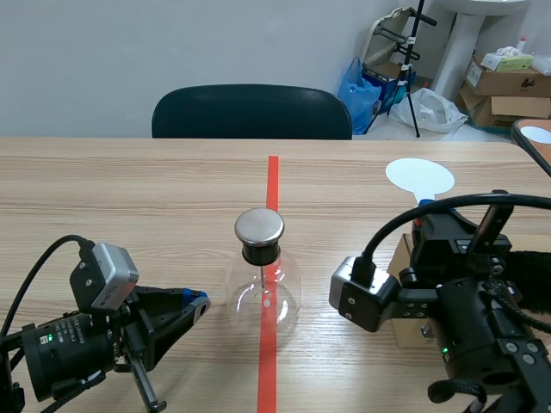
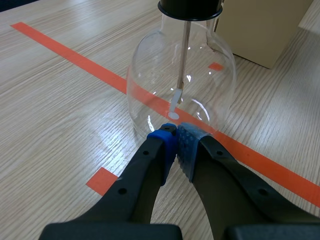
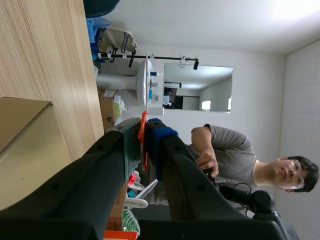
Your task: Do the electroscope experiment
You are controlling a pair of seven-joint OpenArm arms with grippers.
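Table (image 1: 129, 198): pale wood-grain top with one orange-red tape line (image 1: 272, 185) down its middle. I took the line as the mark for centring the apparatus.
Electroscope flask (image 1: 263, 275): one, upright on the tape line between my two arms. It had one metal cap (image 1: 259, 226) on top and one rod (image 2: 184, 55) hanging inside the glass. I judged the central spot put the cap within reach of either arm.
Left gripper (image 2: 175, 134): low on the table, pads pressed together on nothing, tips right at the flask's base. I couldn't tell whether they touched the glass.
Right gripper (image 3: 145, 127): clamped on the thin orange handle (image 3: 144, 150) of one white disc (image 1: 419, 176). The disc stuck out ahead of the fingers, well apart from the cap and beside one cardboard box (image 1: 401, 260). I read it as the charging plate, parked clear until the approach.
Background: one dark chair (image 1: 251, 112) across the table, and one person (image 3: 225, 145) showing in the right wrist view.
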